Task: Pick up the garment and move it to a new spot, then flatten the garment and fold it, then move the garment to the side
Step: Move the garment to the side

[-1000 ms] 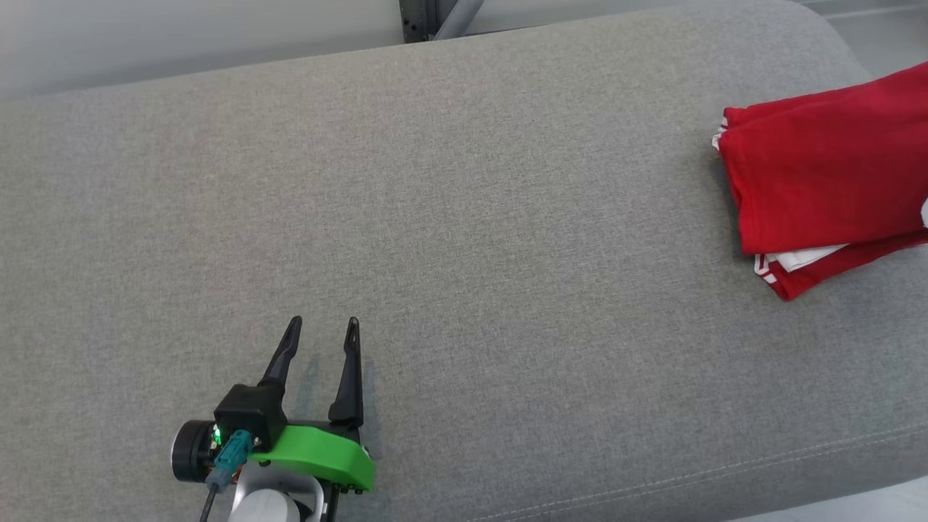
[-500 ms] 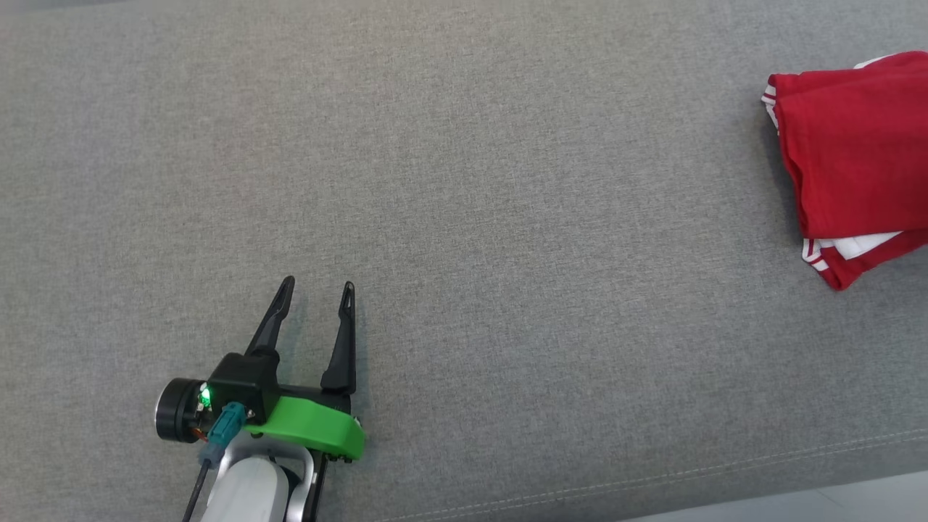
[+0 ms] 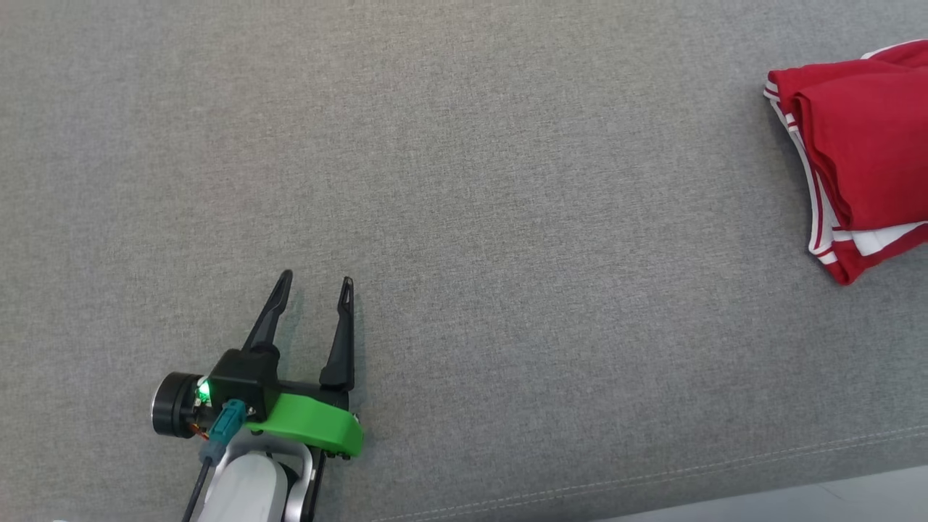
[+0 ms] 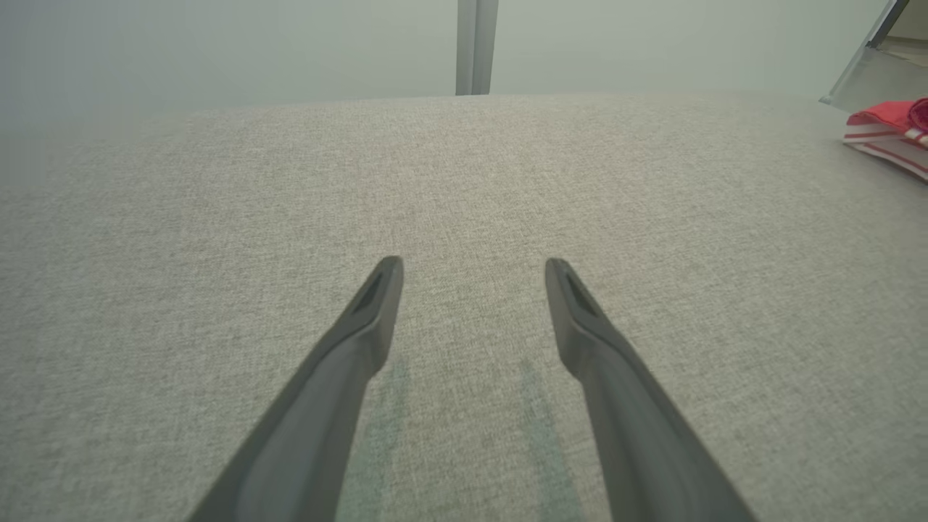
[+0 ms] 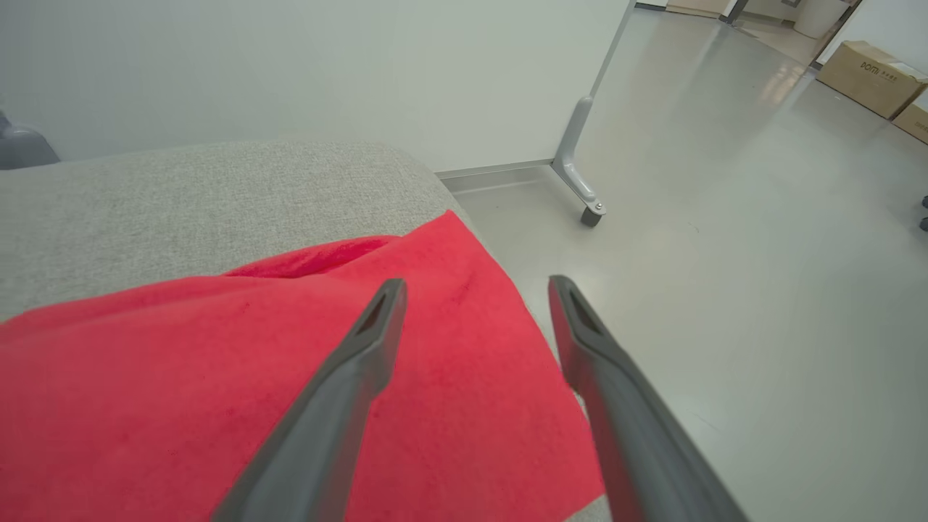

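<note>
The garment (image 3: 866,156) is red with white trim and lies folded at the right edge of the grey cushion (image 3: 464,181) in the head view. It is a small red strip at the far right of the left wrist view (image 4: 888,130). My left gripper (image 3: 313,279) rests open at the lower left, far from the garment, with bare fabric between its fingers (image 4: 473,262). My right gripper (image 5: 475,281) hangs open just above the garment (image 5: 217,377) near the cushion's end, nothing between its fingers.
The cushion's front seam (image 3: 652,478) runs along the bottom right of the head view. Beyond the cushion's end lies a pale floor (image 5: 725,254) with a wheeled stand leg (image 5: 580,188) and cardboard boxes (image 5: 870,69). A wall (image 4: 290,43) stands behind the cushion.
The head camera has tilted down, so the whole picture shifted. The garment's folded edge now slants more at the right edge. The left gripper stays open in the same place on the cushion.
</note>
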Tool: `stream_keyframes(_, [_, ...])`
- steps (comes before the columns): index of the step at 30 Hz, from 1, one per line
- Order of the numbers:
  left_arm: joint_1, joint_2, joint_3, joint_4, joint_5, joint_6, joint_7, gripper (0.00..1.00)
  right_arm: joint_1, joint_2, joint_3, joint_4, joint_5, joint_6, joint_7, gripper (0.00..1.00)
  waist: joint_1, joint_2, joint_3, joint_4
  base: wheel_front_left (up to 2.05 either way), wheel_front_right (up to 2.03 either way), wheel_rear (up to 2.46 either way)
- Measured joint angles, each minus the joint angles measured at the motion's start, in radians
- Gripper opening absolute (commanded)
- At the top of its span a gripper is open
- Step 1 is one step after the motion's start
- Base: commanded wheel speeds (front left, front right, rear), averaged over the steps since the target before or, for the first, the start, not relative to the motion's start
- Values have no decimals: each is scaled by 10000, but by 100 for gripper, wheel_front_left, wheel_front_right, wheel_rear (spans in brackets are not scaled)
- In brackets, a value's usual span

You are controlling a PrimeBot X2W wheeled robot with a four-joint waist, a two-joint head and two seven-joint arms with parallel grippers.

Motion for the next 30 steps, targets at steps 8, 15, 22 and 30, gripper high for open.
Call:
stream_keyframes(8, [-11, -96, 44, 54, -362, -52, 0, 100, 228, 725, 472, -589, -125, 0, -178, 100, 0, 0, -564, -192, 0, 0, 0])
stream_keyframes(15, [49, -249, 391, 27, -771, -38, 2, 100, 1426, 1569, 1885, -2832, 813, 0, -217, 100, 0, 0, -1369, -322, 0, 0, 0])
stream_keyframes(22, [384, -343, 928, 153, -963, 401, 2, 100, 3456, 2151, 3444, -5436, 1979, 0, -219, 100, 0, 0, -2229, -371, 0, 0, 0])
stream_keyframes(30, [926, -384, 1369, 215, -940, 633, 0, 100, 5933, 2963, 3578, -8282, 2309, 0, -219, 100, 0, 0, -2998, -140, 0, 0, 0])
